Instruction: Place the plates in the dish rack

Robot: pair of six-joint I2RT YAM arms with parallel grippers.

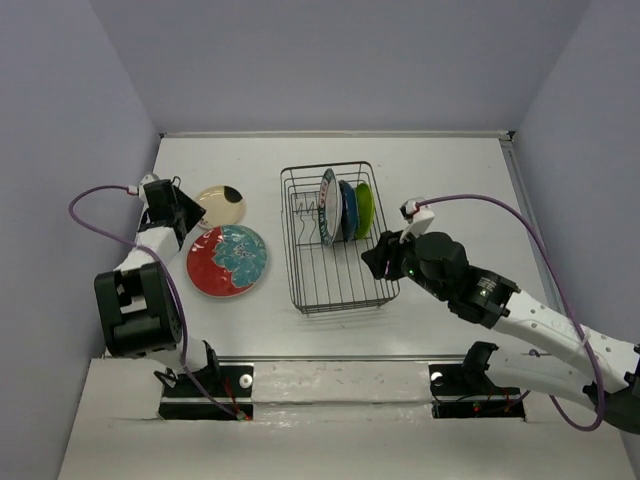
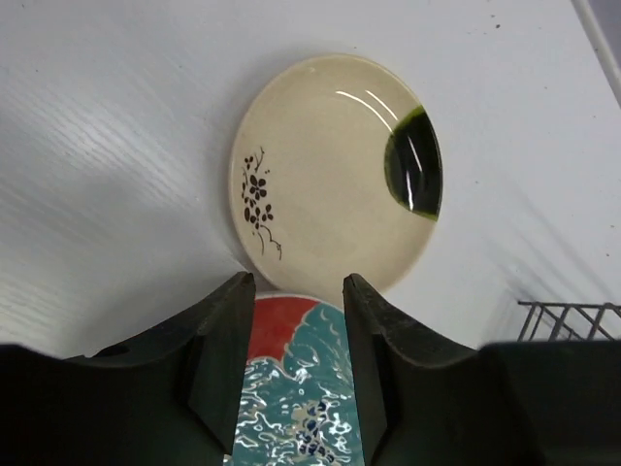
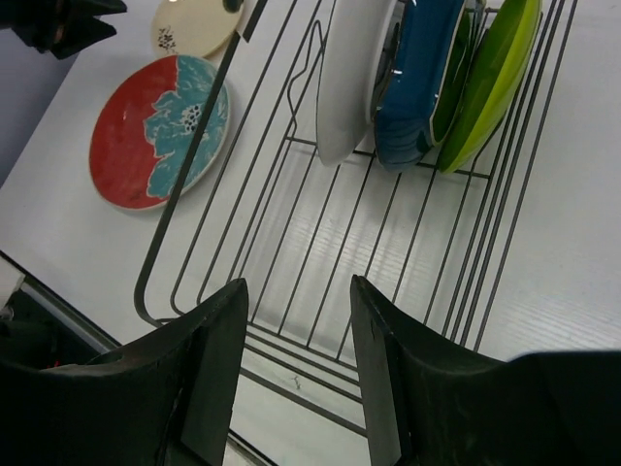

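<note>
The dark wire dish rack (image 1: 340, 290) stands mid-table and holds three plates upright: white patterned (image 1: 327, 205), dark blue (image 1: 348, 208), lime green (image 1: 365, 208). They also show in the right wrist view: white (image 3: 349, 78), blue (image 3: 415, 73), green (image 3: 490, 83). The cream plate with a black spot (image 1: 220, 206) (image 2: 330, 175) and the red plate with teal centre (image 1: 227, 260) (image 2: 301, 388) (image 3: 155, 126) lie flat left of the rack. My left gripper (image 1: 178, 215) (image 2: 299, 291) is open and empty, above the red plate's rim beside the cream plate. My right gripper (image 1: 378, 258) (image 3: 299, 296) is open and empty over the rack's near right corner.
The rack (image 3: 291, 243) has bare wire floor in its near half. Lavender walls enclose the white table (image 1: 450, 170) on three sides. A purple cable loops off each arm. The rack's corner (image 2: 568, 320) shows at the right of the left wrist view.
</note>
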